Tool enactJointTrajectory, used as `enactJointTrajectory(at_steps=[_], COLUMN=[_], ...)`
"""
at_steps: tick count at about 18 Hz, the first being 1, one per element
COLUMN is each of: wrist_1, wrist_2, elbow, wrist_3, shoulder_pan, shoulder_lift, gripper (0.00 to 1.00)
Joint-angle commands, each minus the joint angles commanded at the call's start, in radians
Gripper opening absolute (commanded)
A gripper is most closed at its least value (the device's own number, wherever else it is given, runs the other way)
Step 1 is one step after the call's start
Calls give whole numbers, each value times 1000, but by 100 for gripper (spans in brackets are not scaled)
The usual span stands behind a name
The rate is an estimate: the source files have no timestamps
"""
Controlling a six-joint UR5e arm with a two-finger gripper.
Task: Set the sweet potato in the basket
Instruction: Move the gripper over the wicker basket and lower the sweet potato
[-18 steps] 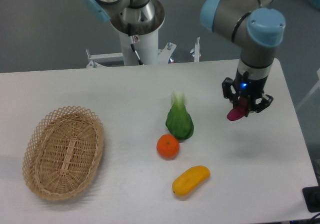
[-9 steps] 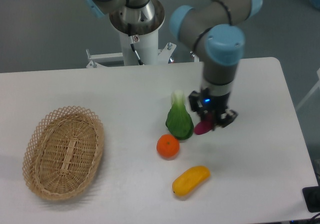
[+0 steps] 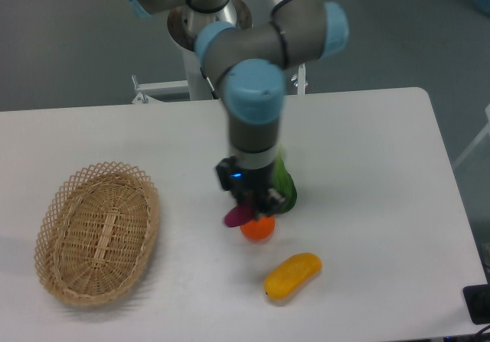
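Sweet potato point(image 3: 236, 216) is held in the gripper point(image 3: 249, 205), clear of the table point(image 3: 367, 174); only its magenta lower end shows, protruding down and to the left from between the fingers, the rest being covered by the gripper body. The jaws are closed onto it. A small blue light shows on the gripper housing. No brand, label or legible writing is visible on any item.

Position: the held tuber hangs just above and to the left of the orange point(image 3: 259, 229), overlapping its upper edge in this view; whether they touch cannot be determined.

The green vegetable point(image 3: 286, 187) stands immediately behind the gripper on its right and is largely hidden by the arm point(image 3: 253, 105); only its right flank shows. The yellow-orange fruit point(image 3: 292, 275) lies on the table nearer the camera, to the right of the orange and apart from it.

The basket point(image 3: 98, 232) sits at the left side of the table, well apart from the gripper. Between the two is bare table surface.

At the lower right corner a dark object point(image 3: 478, 304) is cut off by the frame edge and cannot be identified.
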Motion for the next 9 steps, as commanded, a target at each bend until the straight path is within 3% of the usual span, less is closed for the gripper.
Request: enactJointTrajectory(at_steps=[9], wrist_1=[31], wrist_2=[-2], elbow=[-9], wrist_3=[-95], shoulder_pan=[-172], shoulder_lift=[-74], gripper=[16])
